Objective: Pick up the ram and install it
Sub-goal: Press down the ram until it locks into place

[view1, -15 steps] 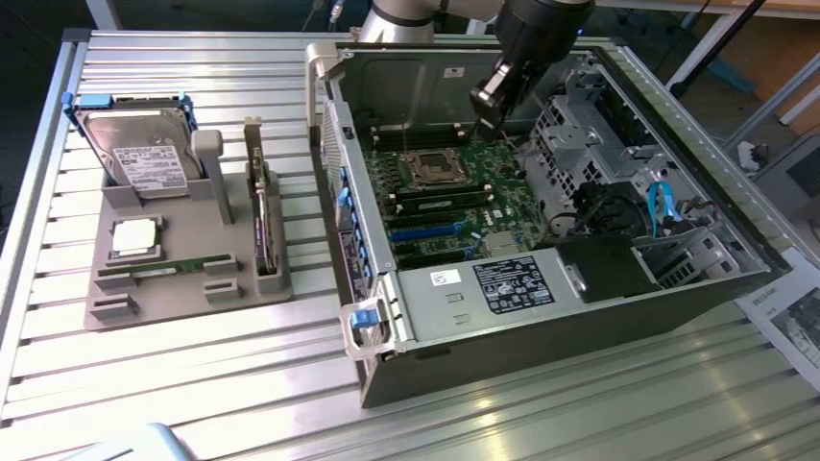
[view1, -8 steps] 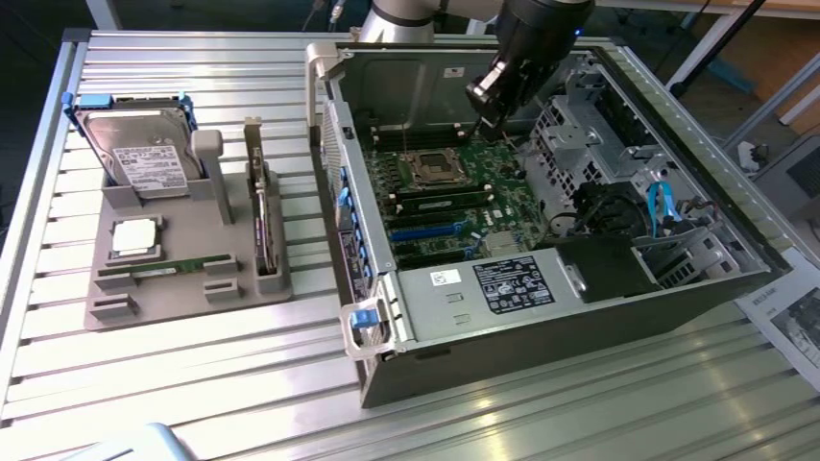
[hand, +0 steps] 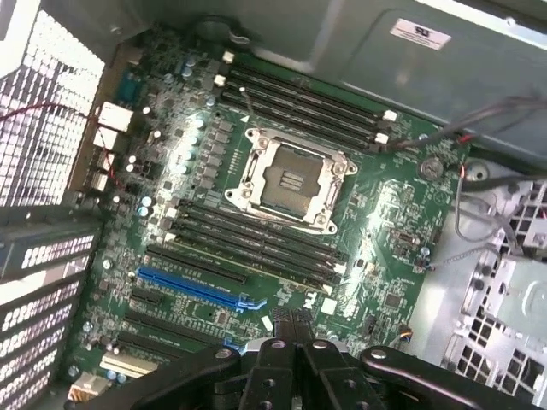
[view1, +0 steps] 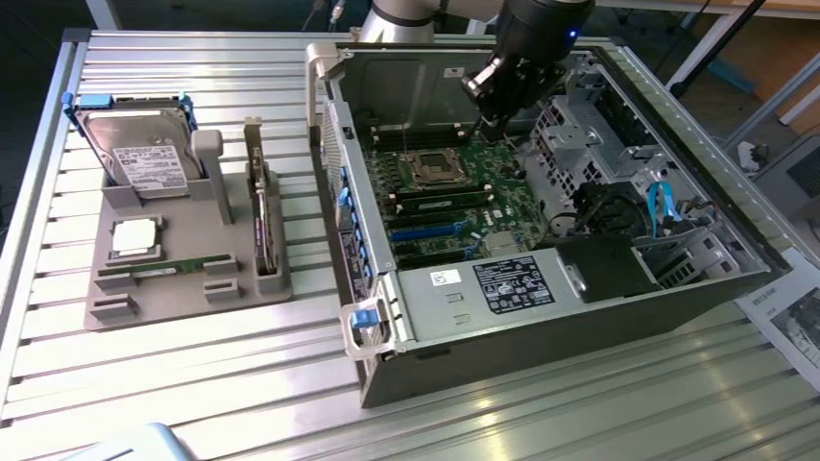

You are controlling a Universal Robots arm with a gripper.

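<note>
Hangs over motherboard [view1: 506, 197] inside case [view1: 539, 317], gripper [view1: 494, 117] pinched together, holding nothing.
Leaves ram [view1: 167, 266] well apart on the exterior view's left, slotted in holder [view1: 180, 300], probably to keep its edges free for grasping.

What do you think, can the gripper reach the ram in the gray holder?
Probably yes, but not from here. The gripper hangs inside the computer case, whose wall stands between it and the ram. The ram lies uncovered from above.

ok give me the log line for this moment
gripper: above motherboard inside computer case | ram: in gray holder outside case | install: not done
</note>
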